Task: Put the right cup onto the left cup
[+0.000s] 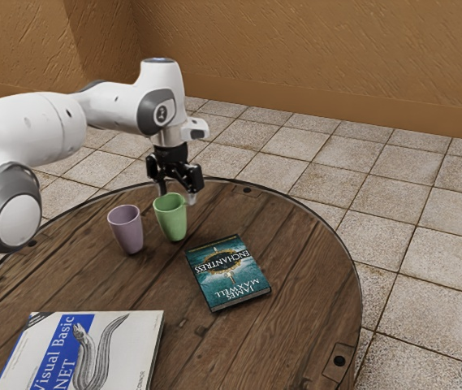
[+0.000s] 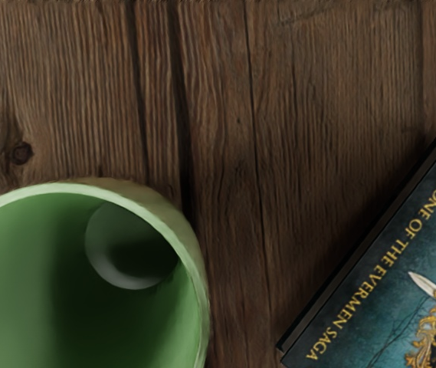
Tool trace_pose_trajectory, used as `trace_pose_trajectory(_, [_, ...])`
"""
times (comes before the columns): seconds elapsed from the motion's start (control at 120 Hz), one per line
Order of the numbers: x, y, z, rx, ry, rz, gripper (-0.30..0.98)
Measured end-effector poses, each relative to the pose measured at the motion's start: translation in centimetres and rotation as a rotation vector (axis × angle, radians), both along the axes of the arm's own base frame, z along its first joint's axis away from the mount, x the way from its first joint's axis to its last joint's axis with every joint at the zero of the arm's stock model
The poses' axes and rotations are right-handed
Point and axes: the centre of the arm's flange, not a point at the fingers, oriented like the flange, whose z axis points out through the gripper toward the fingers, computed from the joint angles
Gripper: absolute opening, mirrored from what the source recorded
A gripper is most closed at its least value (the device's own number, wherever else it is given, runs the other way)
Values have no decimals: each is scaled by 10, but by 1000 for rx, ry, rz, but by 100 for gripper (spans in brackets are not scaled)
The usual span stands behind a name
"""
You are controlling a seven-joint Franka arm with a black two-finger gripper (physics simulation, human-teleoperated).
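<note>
Glossy white rounded arm casings, dark grey joint rings, black claw [image 1: 177,195].

A narrow gap is separating the purple cup [image 1: 126,231] and green cup [image 1: 171,221]; bare wood [image 2: 233,192] is parting green cup from teal book [image 1: 229,273].

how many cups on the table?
2. Purple cup at the exterior view's left of the pair, green cup right beside it, on the side toward the teal book.
</note>
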Motion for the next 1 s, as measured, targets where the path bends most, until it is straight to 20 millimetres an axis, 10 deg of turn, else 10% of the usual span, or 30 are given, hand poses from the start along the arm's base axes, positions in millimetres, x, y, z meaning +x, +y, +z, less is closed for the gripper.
trace_pose_trajectory(0.525, [7, 6, -52, -12, 46, 10, 64])
trace_pose_trajectory(1.0, [13, 7, -45, -15, 23, 16, 4])
